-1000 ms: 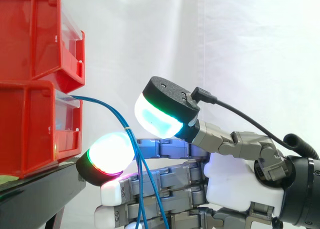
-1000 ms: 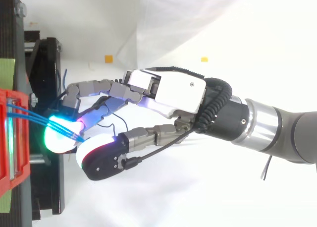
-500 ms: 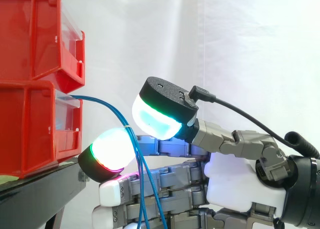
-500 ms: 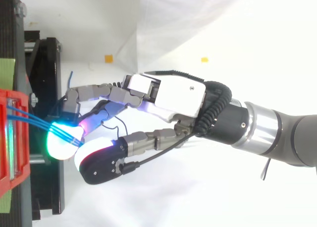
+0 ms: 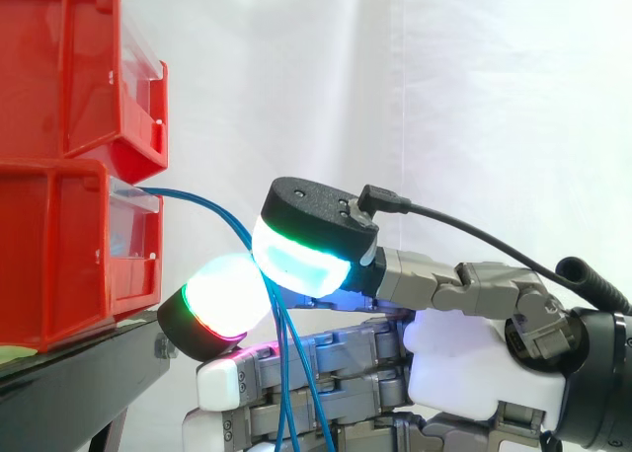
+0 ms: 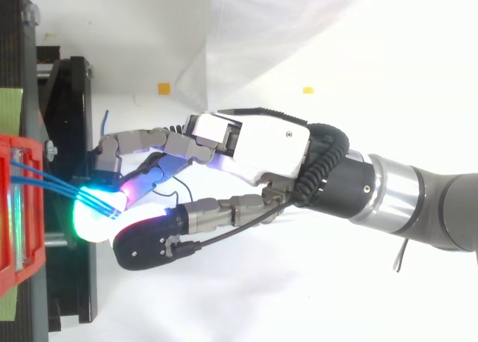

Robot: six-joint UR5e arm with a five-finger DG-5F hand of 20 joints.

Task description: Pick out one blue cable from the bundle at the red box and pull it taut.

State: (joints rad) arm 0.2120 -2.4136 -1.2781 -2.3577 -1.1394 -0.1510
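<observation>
Hand (image 5: pixel 464 358) reaches in from the right, its fingers pointing toward the lower red box (image 5: pixel 59 255) on the black stand (image 5: pixel 69 383). Thumb pad (image 5: pixel 296 250), glowing green and cyan, is closed against a white-and-red fingertip (image 5: pixel 225 296), pinching the blue cables (image 5: pixel 193 196) between them. The cables leave the box front, arc down to the pinch just beside the box, then hang in front of the remaining fingers. In the top view the strands (image 6: pixel 52 181) run from the box onto the green-lit pad.
</observation>
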